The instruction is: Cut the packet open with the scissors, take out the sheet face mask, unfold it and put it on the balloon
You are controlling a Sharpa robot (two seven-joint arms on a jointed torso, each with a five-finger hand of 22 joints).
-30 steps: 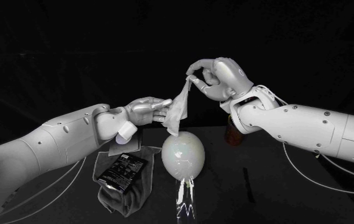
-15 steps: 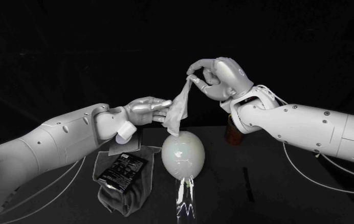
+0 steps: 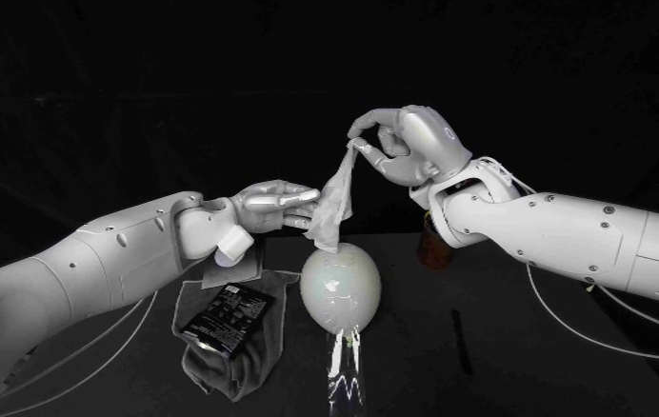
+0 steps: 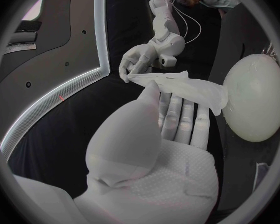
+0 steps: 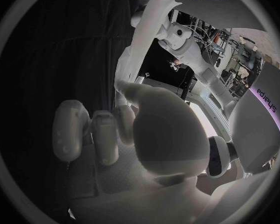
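The sheet face mask (image 3: 331, 203) hangs in the air just above the balloon (image 3: 339, 288), its lower end almost at the balloon's top. It is a pale, thin, crumpled strip, still folded narrow, stretched on a slant between the two hands. The right hand (image 3: 409, 146), up and to the right of the balloon, pinches the mask's upper tip between thumb and fingertip. The left hand (image 3: 272, 206), just above and left of the balloon, has the mask's lower part resting against its open fingers: in the left wrist view the mask (image 4: 185, 87) lies across its fingers (image 4: 177, 117) with the thumb not closed on it.

The balloon is whitish, smooth and egg-shaped, standing on the black surface (image 3: 426, 369) with a glossy, clear strip (image 3: 344, 379) running out from its near end. To the balloon's left lies a flat black packet (image 3: 227, 320) with small pale print, resting on a limp grey cloth (image 3: 227, 365); I cannot tell whether it is cut open. To the balloon's right, behind the right arm, stands a brown thing (image 3: 431, 246), partly hidden.
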